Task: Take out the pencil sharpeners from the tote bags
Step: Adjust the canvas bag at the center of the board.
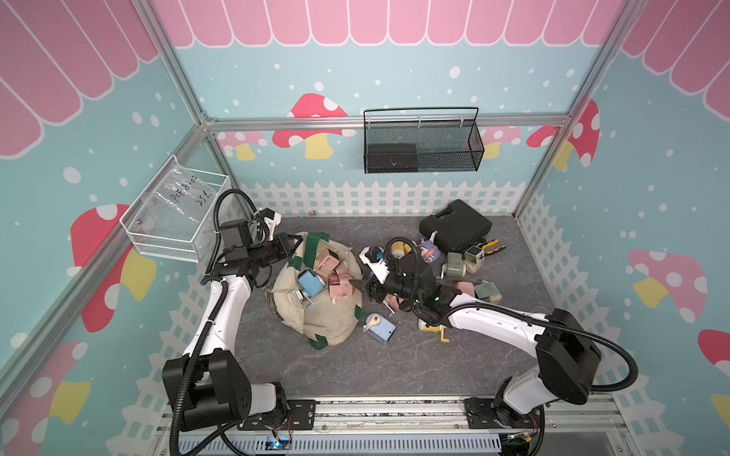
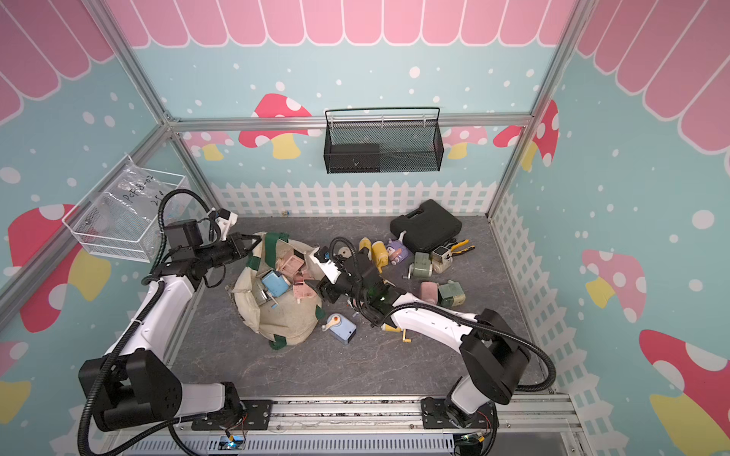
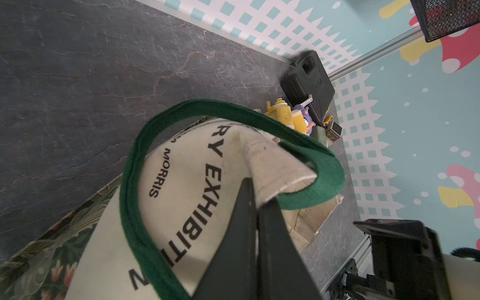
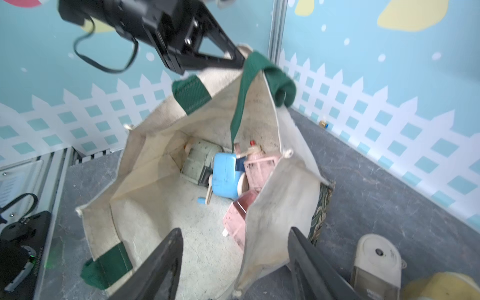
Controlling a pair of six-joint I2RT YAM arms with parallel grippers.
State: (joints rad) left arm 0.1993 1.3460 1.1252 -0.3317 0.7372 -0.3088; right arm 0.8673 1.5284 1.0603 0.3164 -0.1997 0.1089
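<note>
Many sharpeners (image 1: 452, 265) lie out on the table (image 1: 355, 367); perhaps four or five remain in the bag (image 4: 145, 168). The left gripper (image 3: 255, 187) pinches its rim; the right gripper (image 4: 233, 233) gapes empty at the mouth.

At frame left, the left arm (image 1: 221, 312) reaches rightward, left gripper (image 1: 296, 238) fingers pinched together; the right arm (image 1: 493, 316) stretches leftward mid-frame, right gripper (image 4: 233, 231) fingers spread apart

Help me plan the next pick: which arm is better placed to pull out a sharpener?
Probably right: the right pincer is open at the tote bag's mouth, facing the nearest pink sharpener; the left pincer is shut on the bag's rim, holding it up.
</note>
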